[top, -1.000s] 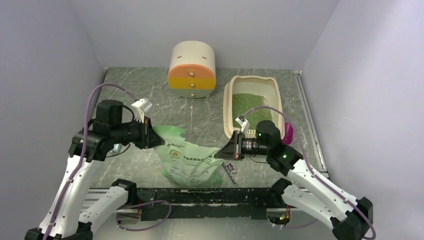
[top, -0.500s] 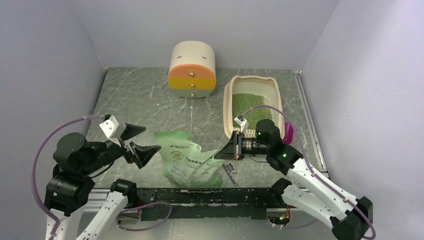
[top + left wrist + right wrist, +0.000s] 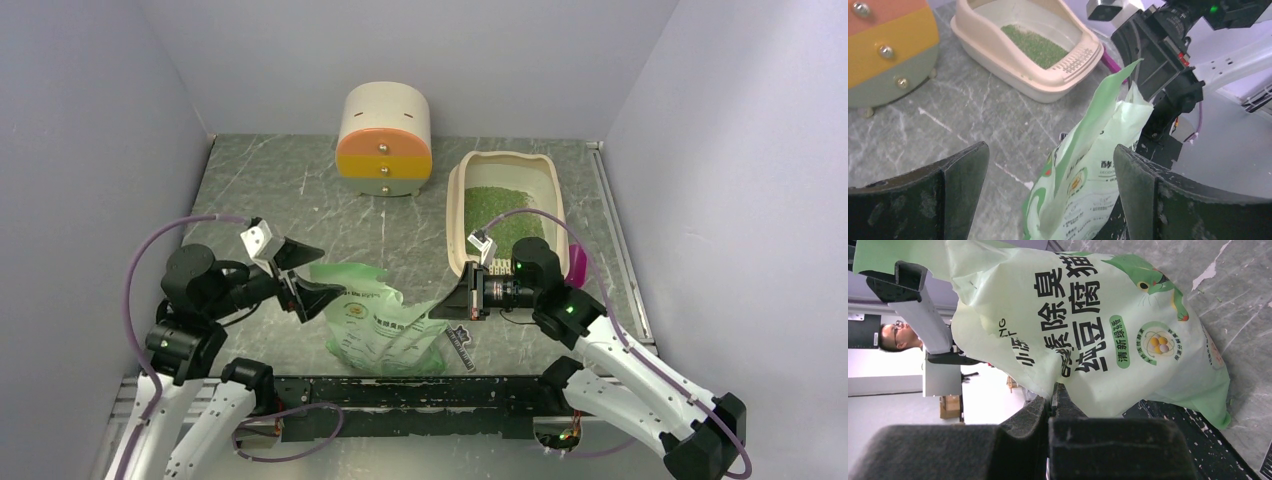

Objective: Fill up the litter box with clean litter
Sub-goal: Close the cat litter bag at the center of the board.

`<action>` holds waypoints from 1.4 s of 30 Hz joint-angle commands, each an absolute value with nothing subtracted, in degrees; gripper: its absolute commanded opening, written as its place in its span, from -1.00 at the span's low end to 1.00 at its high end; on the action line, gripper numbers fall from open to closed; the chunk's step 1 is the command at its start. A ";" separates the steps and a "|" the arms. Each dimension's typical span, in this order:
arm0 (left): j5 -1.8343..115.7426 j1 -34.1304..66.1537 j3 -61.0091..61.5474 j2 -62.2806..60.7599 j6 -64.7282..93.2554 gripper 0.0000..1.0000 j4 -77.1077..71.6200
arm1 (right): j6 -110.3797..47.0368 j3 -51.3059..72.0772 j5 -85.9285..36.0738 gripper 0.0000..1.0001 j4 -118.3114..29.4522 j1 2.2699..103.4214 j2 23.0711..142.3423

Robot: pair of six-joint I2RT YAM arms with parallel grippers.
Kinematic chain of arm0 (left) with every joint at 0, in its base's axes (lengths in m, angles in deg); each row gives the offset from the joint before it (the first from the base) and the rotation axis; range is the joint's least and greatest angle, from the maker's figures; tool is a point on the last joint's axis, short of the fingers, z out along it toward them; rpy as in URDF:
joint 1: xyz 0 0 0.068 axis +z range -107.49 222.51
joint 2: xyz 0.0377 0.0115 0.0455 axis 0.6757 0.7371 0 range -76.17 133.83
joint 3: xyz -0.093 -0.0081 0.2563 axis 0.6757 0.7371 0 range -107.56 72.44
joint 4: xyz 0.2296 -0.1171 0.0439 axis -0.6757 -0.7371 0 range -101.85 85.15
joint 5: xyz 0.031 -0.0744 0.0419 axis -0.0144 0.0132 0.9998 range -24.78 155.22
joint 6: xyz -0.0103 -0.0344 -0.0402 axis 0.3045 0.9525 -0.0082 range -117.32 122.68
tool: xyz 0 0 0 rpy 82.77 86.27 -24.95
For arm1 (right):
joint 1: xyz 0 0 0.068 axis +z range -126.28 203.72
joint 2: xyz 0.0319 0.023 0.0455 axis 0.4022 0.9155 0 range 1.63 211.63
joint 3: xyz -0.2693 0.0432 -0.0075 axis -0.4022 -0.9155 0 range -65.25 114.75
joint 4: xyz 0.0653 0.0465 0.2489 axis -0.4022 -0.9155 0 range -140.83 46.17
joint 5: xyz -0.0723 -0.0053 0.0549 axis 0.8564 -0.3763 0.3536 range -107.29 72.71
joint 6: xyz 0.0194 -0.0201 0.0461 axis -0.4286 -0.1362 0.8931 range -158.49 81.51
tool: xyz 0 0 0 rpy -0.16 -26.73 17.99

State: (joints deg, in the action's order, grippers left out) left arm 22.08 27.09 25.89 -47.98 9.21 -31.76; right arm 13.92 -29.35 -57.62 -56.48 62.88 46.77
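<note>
two grippers, two different states: my left gripper (image 3: 1050, 150) stands spread as wide as it goes and has nothing in it, one finger on either side of the raised flap of the green bag (image 3: 1083, 170) without touching it. my right gripper (image 3: 1053, 395) is clamped fully together. from its wrist view the tips look pinched on the bag's lower edge, but the film is thin, so i judge that a hold rather than see it plainly.

the litter box (image 3: 455, 215) sits at the far right of the table (image 3: 270, 190), beside the drawer unit (image 3: 385, 140) and close behind the bag and to its right, with my right arm in front of the box. the clean litter (image 3: 500, 215) lies as a thin green layer over much of its floor. how much is left in the bag i cannot tell.

several things could go wrong from here. if i close the left fingers high on that pointed flap, i catch only a sliver of slick film and it slides out as the bag's weight comes on. if the two holds rise unevenly, the mouth sags and granules spill onto the table short of the box. the right-hand pinch is small too, and a hard tug from the left could strip the bag out of it
</note>
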 commanded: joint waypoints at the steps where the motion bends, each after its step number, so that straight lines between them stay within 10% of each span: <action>1: 14.80 27.39 30.17 -45.43 15.17 0.96 -19.97 | 14.76 -24.96 -62.25 -1.00 -51.45 62.63 45.34; 11: -2.88 27.32 41.87 -39.13 27.26 0.96 -8.19 | 14.46 -23.59 -63.19 -1.00 -50.77 62.68 46.52; 19: -5.41 26.37 53.63 -37.88 51.34 0.96 30.65 | 14.96 -23.16 -63.39 -1.00 -50.11 62.73 46.99; 21: -6.04 25.59 54.02 -35.41 52.33 0.78 34.66 | 15.46 -23.44 -63.21 -1.00 -49.88 62.73 46.81; 27: -9.70 24.58 53.36 -31.39 55.23 -0.87 36.77 | 15.94 -23.64 -59.99 -1.00 -52.01 62.57 46.43; 36: -9.60 24.67 43.37 -36.69 29.30 -0.91 -11.54 | 27.10 -32.29 -69.24 -1.00 -45.43 54.45 44.17; 42: -14.24 25.52 42.23 -37.58 27.64 -0.90 -15.33 | 28.62 -34.11 -82.12 -1.00 -38.67 46.19 45.10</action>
